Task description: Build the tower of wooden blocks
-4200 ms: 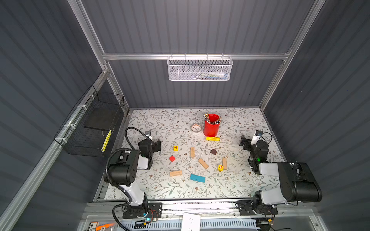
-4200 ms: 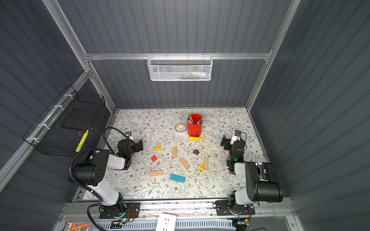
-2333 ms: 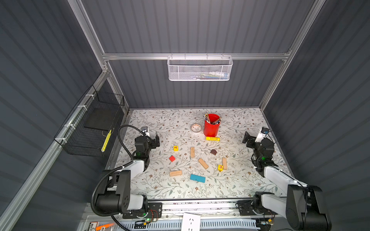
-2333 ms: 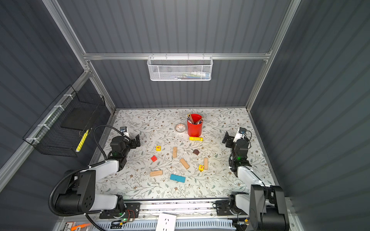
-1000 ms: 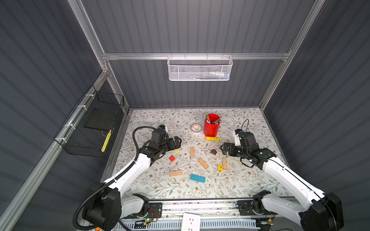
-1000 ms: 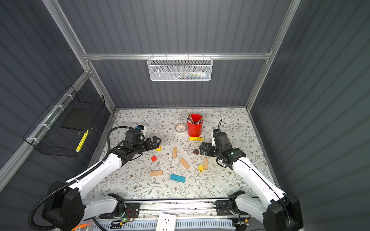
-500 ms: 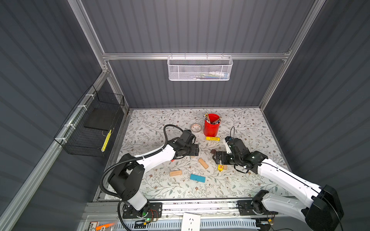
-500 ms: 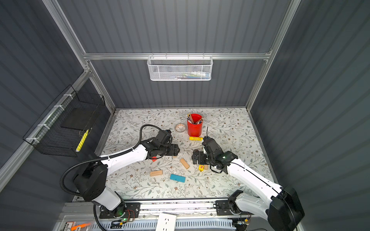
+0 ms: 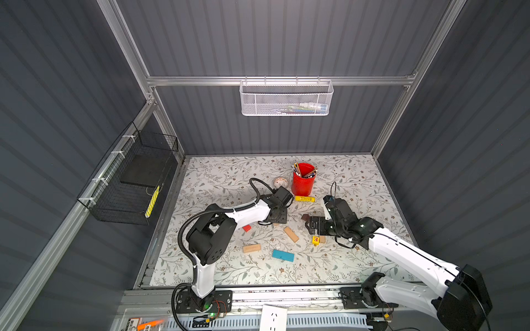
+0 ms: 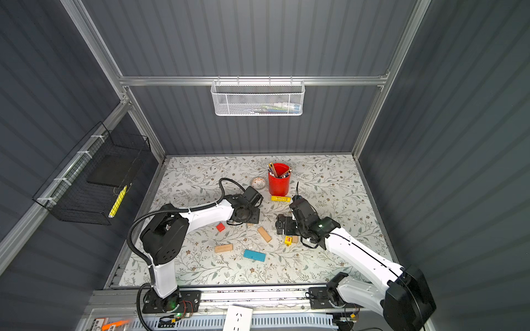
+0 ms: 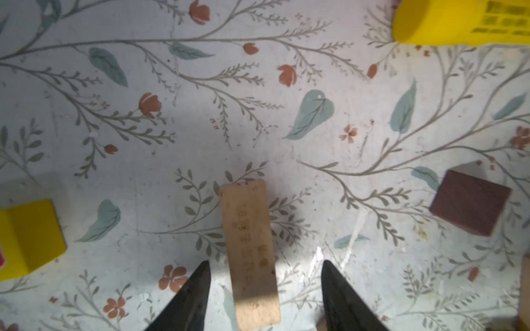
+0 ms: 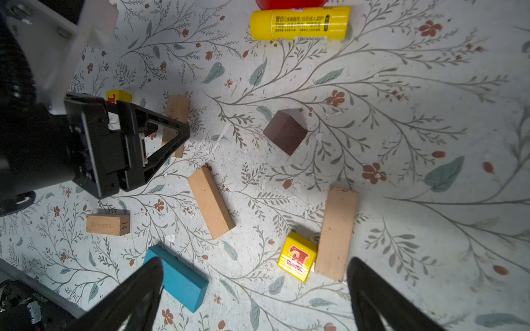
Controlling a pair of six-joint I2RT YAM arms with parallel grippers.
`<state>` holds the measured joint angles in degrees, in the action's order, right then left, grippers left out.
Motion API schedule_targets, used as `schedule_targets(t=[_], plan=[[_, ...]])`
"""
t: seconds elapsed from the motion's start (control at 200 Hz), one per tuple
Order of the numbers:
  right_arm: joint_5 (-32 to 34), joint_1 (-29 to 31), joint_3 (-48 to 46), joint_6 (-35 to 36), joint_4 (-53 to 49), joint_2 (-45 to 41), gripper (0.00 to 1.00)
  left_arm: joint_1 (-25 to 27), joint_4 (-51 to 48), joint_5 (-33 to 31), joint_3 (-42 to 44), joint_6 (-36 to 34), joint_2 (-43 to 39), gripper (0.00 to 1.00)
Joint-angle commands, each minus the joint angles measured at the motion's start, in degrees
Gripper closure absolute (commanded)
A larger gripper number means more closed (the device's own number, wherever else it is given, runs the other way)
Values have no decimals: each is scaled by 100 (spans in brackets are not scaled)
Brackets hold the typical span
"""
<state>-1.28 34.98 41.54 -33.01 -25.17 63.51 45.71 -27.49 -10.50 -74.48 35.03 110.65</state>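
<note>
nine loose pieces lie flat on the floral bench (image 9: 344,266) and none is stacked, so the tower looks unstarted and the step in hand is the first pick. nearest the front edge lies the teal wooden bar (image 9: 283,255), with a crosswise tan wooden bar (image 9: 251,248) near it. behind them come a slanted tan wooden bar (image 9: 291,234), a small red wooden cube (image 9: 246,228), and a yellow lettered cube (image 12: 298,259) just beside a long tan wooden bar (image 12: 335,233). the right gripper (image 12: 254,266) hovers over that pair, jaws spread wide, holding nothing. farther back the left gripper (image 11: 265,263) straddles the fourth tan wooden bar (image 11: 249,252), jaws partly apart with a gap on each side, gripping nothing yet. the second yellow lettered cube (image 11: 28,238) and the dark brown roof-shaped wooden piece (image 11: 470,202) lie on either side of it. next, i judge, those jaws must pinch the bar squarely across its narrow width, then lift it clear.
</note>
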Motion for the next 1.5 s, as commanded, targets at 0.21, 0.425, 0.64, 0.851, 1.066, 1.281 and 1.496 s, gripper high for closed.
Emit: schedule_targets(t=[0.21, 0.425, 0.64, 0.851, 1.066, 1.281, 1.496], plan=[[85, 22, -67, 22, 94, 20, 1, 23, -386, -336, -447, 277, 440, 53], [52, 18, -67, 40, 139, 203, 1, 23, -504, -390, -487, 380, 497, 64], [-33, 27, -25, 53, 165, 279, 1, 25, -595, -462, -102, 538, 189, 73], [-117, 31, 12, 52, 197, 345, 1, 23, -632, -351, 355, 625, -213, 77], [-223, 33, 12, 0, 235, 408, 1, 34, -422, -34, 884, 718, -575, 81], [-275, 35, 12, -17, 261, 433, 1, 87, -295, 102, 1120, 759, -720, 83], [-320, 57, 92, 34, 227, 514, 1, 88, -233, 205, 1029, 734, -580, 77]])
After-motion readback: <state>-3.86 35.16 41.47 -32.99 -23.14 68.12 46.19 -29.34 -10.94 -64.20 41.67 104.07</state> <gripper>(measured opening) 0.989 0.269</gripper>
